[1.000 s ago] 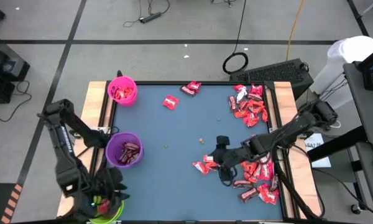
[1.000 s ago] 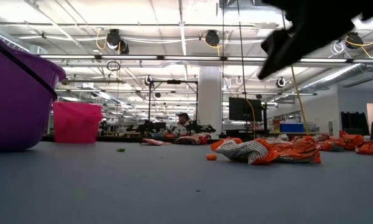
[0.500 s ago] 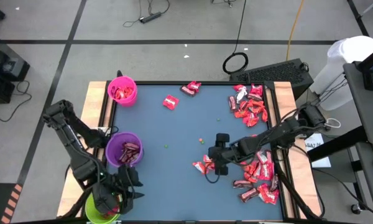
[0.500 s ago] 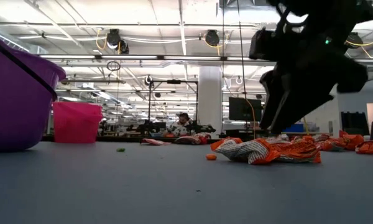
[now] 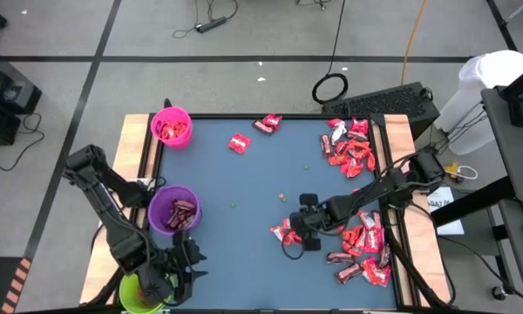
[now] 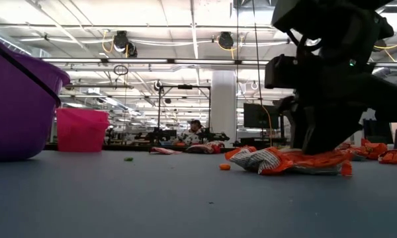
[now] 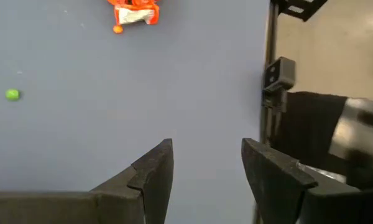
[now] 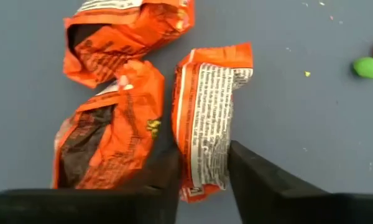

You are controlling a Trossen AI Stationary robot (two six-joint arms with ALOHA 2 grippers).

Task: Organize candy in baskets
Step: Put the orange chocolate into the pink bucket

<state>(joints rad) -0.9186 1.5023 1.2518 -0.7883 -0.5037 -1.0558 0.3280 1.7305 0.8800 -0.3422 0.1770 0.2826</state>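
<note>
A: Three baskets sit along the mat's left side: pink basket (image 5: 172, 126) at the far corner, purple basket (image 5: 174, 209) midway, green basket (image 5: 138, 296) at the near corner. The left gripper (image 5: 185, 266) hovers just beside the green one, fingers spread, nothing between them.

B: Candy?

A: Some lies in the pink and purple tubs. Loose pieces (image 5: 267, 123) lie mid-mat at the far edge; a dense pile (image 5: 356, 153) runs down the right side.

B: Right gripper (image 8: 202, 171)?

A: It is down on a small cluster, fingers straddling one orange wrapper (image 8: 206, 118), apparently pinching it. White panel of small print faces up; text unreadable, no brand legible.
</note>
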